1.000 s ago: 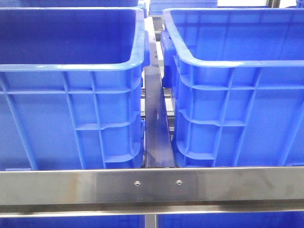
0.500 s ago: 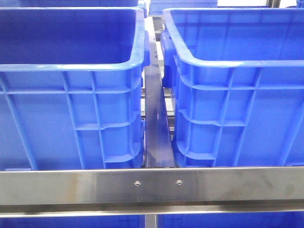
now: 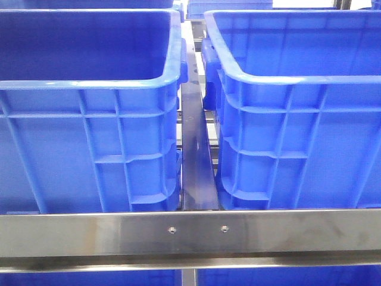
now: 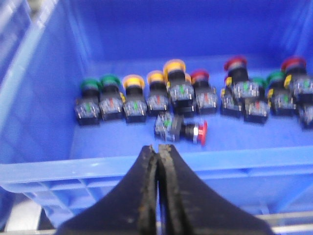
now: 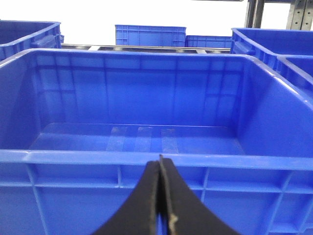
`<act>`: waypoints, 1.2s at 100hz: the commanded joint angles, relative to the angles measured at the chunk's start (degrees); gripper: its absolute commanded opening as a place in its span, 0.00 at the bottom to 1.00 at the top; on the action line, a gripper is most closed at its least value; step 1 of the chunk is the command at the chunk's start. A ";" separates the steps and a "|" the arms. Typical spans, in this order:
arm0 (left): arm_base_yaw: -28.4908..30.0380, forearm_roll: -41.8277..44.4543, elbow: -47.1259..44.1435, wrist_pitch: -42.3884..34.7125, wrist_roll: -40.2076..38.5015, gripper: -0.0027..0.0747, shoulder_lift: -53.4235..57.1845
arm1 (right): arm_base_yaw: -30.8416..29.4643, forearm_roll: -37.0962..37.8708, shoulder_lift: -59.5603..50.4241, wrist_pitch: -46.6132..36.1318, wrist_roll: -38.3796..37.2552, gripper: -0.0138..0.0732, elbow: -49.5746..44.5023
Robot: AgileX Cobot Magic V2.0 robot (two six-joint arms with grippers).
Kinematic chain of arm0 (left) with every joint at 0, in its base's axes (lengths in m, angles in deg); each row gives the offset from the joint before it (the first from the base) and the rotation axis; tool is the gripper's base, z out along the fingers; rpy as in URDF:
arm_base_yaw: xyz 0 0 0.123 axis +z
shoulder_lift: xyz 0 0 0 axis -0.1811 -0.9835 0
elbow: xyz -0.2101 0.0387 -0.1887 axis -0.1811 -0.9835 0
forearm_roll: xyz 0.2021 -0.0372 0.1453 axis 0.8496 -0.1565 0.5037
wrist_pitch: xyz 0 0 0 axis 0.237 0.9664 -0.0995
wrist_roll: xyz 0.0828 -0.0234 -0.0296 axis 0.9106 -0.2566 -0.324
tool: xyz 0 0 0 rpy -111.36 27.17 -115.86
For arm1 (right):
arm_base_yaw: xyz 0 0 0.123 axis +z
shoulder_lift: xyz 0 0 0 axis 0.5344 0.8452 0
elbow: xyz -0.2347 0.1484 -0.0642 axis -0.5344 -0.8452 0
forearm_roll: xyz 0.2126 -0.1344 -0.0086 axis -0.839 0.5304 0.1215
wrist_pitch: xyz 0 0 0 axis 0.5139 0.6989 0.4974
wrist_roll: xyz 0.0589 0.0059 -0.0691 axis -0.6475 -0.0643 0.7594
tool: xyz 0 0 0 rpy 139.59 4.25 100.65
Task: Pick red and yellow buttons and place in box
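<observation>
From my station, both arms are out of the front view; two large blue crates fill it, the left crate (image 3: 89,83) and the right crate (image 3: 297,77), side by side with a dark rail (image 3: 195,155) between them and a steel bar (image 3: 190,232) across the foreground.

The left gripper (image 4: 157,152) has its black fingers pressed together and holds nothing. It hangs just outside the near rim of a crate (image 4: 58,171) that holds the push buttons. They stand in a row against the far wall: green caps, yellow caps (image 4: 133,82) and red caps (image 4: 235,63). One red-capped button (image 4: 182,129) lies on its side nearest the gripper, just beyond the rim, its long axis across the gripper's line, cap toward the red end of the row. I judge it the natural first pick, and the left arm the nearer one.

The right gripper (image 5: 160,164) is likewise closed and empty, facing a crate (image 5: 146,161) with nothing visible inside, presumably the receiving box.

The left wrist view is blurred, and the row's far end is cut off. I cannot match either wrist-view crate to the front view.
</observation>
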 commanded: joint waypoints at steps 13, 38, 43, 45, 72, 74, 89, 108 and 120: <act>-0.04 -0.30 5.32 -1.34 -0.25 0.30 -7.96 | 0.08 0.51 -1.34 -4.10 0.10 0.09 1.00; -0.04 -0.57 8.04 -1.69 -0.25 0.65 -12.98 | 0.08 0.51 -1.34 -4.10 0.10 0.09 1.00; -0.04 -1.53 9.32 -0.98 -0.25 0.65 -14.32 | 0.08 0.51 -1.34 -4.10 0.10 0.09 1.00; -0.04 -1.65 10.01 -0.64 -0.25 0.65 -14.97 | 0.08 0.51 -1.34 -4.10 0.10 0.09 1.00; -0.04 -6.61 19.97 0.57 -0.25 0.65 -24.39 | 0.08 0.51 -1.34 -4.10 0.10 0.09 1.00; -0.16 -6.89 20.85 0.85 -0.25 0.65 -25.34 | 0.08 0.51 -1.34 -4.10 0.10 0.09 1.00; -2.43 -7.96 27.76 5.15 -0.25 0.65 -32.89 | 0.08 0.51 -1.34 -4.10 0.10 0.09 1.00; -4.69 -7.96 36.67 10.17 -0.25 0.65 -43.93 | 0.08 0.51 -1.34 -4.10 0.10 0.09 1.00; -4.69 -7.96 42.50 14.10 -0.25 0.65 -51.12 | 0.08 0.51 -1.34 -4.10 0.10 0.09 1.00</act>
